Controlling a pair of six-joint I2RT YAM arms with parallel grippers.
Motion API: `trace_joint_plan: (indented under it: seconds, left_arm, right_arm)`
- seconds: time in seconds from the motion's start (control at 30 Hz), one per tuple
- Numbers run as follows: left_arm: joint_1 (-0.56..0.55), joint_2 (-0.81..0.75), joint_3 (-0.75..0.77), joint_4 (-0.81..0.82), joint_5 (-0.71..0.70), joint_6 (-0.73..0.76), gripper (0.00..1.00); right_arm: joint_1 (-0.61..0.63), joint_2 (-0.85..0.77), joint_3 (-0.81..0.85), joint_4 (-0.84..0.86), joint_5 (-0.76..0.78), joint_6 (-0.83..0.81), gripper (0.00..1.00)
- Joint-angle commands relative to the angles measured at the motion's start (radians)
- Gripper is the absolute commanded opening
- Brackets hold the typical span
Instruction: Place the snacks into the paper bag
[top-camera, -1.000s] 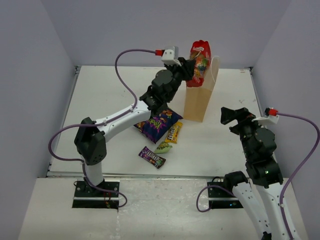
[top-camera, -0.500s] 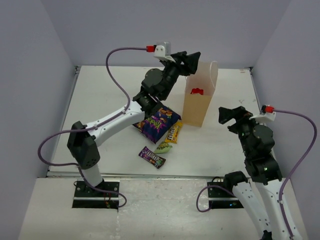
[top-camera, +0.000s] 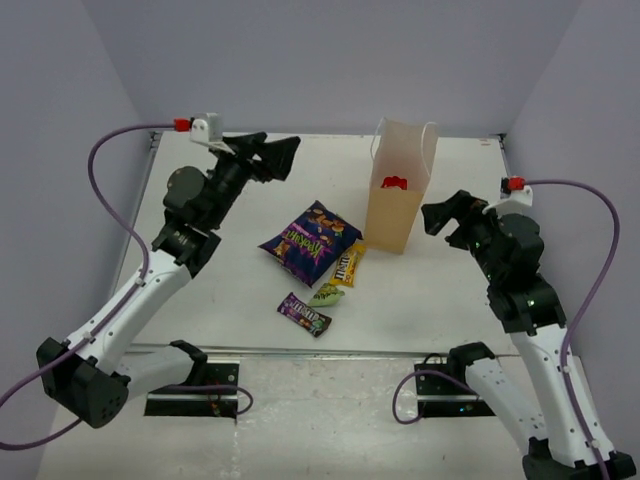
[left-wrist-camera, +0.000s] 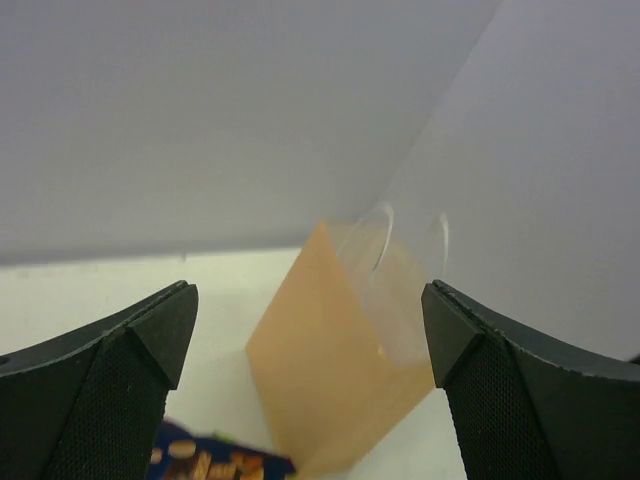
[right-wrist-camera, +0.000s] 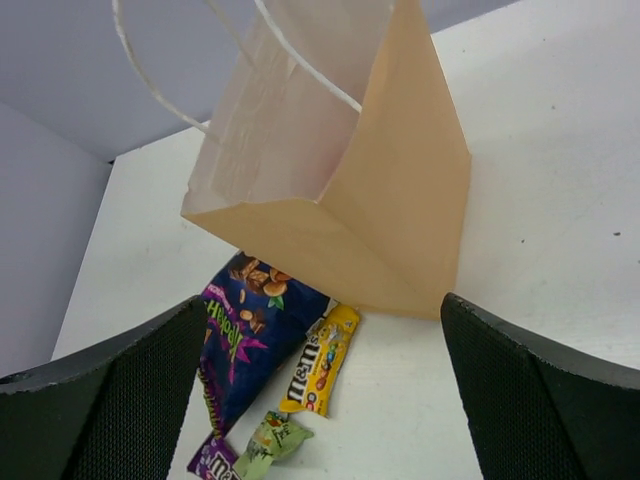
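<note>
The tan paper bag (top-camera: 393, 215) stands upright at the back middle of the table, and the red crinkly bag (top-camera: 397, 183) shows inside its open top. On the table in front of the paper bag lie the large purple chip bag (top-camera: 310, 240), the yellow M&M's pack (top-camera: 345, 265), the small green packet (top-camera: 326, 294) and the dark purple candy bar (top-camera: 304, 313). My left gripper (top-camera: 289, 157) hangs open and empty, up in the air to the left of the paper bag (left-wrist-camera: 330, 370). My right gripper (top-camera: 437, 222) is open and empty just right of the paper bag (right-wrist-camera: 400, 200), pointing nearly level towards the bag.
Grey walls close in the white table on three sides. A metal rail runs along the table's near edge by both arm bases. The purple chip bag (right-wrist-camera: 250, 340) nearly touches the paper bag's foot.
My left gripper opened over the paper bag and the red bag dropped inside. The left arm then swung back to the left. The right gripper edged closer to the bag.
</note>
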Motion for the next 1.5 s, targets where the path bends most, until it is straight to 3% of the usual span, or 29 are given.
trace_joint_plan:
  seconds: [0.0,0.17,0.33,0.67,0.9,1.23,1.47]
  left_arm:
    - [0.035,-0.012,-0.142,-0.147,0.168,-0.065,1.0]
    - [0.093,-0.059,-0.335,-0.23,0.139,-0.152,1.0]
    - [0.176,-0.076,-0.421,-0.327,0.157,-0.231,1.0]
    - [0.279,-0.196,-0.651,-0.306,0.205,-0.295,1.0]
    - [0.297,-0.098,-0.774,-0.068,0.321,-0.386,1.0]
    - [0.305,0.069,-0.851,0.2,0.32,-0.464,1.0]
    - [0.305,0.27,-0.861,0.403,0.323,-0.484,1.0]
  right_arm:
    - [0.002,0.071,0.135,-0.039,-0.021,-0.061,0.98]
    - [0.002,0.128,0.174,-0.059,0.0,-0.067,0.98]
    - [0.002,0.154,0.179,-0.073,-0.003,-0.051,0.99]
    - [0.002,0.153,0.151,-0.042,-0.034,-0.042,0.99]
    - [0.002,0.151,0.14,-0.016,-0.047,-0.044,0.99]
    - [0.002,0.116,0.12,0.001,-0.067,-0.048,0.99]
    - [0.002,0.101,0.093,0.015,-0.066,-0.045,0.99]
